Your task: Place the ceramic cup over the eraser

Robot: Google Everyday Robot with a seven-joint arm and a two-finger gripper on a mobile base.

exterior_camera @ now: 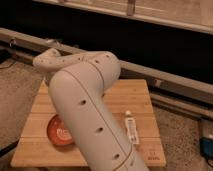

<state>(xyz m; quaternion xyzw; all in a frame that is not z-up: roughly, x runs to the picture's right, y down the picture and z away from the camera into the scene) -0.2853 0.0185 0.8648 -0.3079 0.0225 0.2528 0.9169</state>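
Wooden board (136, 95) carries an orange bowl (57, 133) and a white tube (131, 129), one on either side of the pale arm (86, 111). The gripper is hidden, probably behind that arm, so I cannot tell its grip. Cup and eraser are out of sight too.

Setting: indoor robot test area, lab or office type, exact kind uncertain; pale wooden table (145, 100) standing on a speckled grey carpet-like floor (181, 136); long grey metal rail (165, 75) running along a dark wall or glazed panel (150, 40) behind it. Fittings: large white robot arm (90, 115) filling the foreground over the table; gripper hidden somewhere behind that arm; loose test items on the wood, namely an orange patterned bowl (56, 134) and a white tube (131, 129).
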